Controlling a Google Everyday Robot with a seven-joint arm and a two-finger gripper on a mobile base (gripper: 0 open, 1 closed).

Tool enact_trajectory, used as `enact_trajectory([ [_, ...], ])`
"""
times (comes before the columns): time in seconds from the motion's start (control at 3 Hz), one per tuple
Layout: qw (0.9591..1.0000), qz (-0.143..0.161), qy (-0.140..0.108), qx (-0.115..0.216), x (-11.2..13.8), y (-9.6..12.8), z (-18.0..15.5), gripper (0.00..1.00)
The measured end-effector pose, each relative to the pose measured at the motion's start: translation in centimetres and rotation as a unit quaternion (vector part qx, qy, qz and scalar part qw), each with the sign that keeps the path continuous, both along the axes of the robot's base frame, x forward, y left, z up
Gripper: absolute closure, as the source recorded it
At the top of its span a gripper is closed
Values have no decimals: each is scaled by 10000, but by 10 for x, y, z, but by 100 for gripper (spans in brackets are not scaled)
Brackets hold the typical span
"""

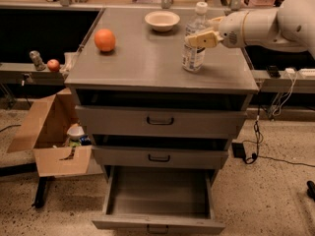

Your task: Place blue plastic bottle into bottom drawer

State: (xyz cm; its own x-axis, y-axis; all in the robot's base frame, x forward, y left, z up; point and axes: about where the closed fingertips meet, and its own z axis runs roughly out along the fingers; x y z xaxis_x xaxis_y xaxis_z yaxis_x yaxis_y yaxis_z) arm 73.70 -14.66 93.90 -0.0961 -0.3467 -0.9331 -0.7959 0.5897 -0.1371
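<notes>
The blue plastic bottle [192, 57] is clear with a white cap and stands upright on the grey cabinet top [147, 65], right of the middle. My gripper [205, 30] reaches in from the right at the bottle's upper half. It is open, with one finger [199, 39] in front of the bottle and the other behind it. The bottom drawer [157, 223] is pulled out at the foot of the cabinet, and its tray holds nothing. The two upper drawers are only slightly out.
An orange [105, 40] sits at the left of the cabinet top and a white bowl [162, 20] at the back. An open cardboard box [49, 136] stands on the floor to the left. Cables and a power brick [239, 150] lie to the right.
</notes>
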Motion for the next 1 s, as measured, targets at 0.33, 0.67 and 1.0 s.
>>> enact_trajectory([
  [0.33,9989,415,-199,85,-38,17,18,88],
  [0.67,9950,952,-270,104,-76,35,30,100],
  [1.0,9945,1008,-276,80,-76,36,28,100],
])
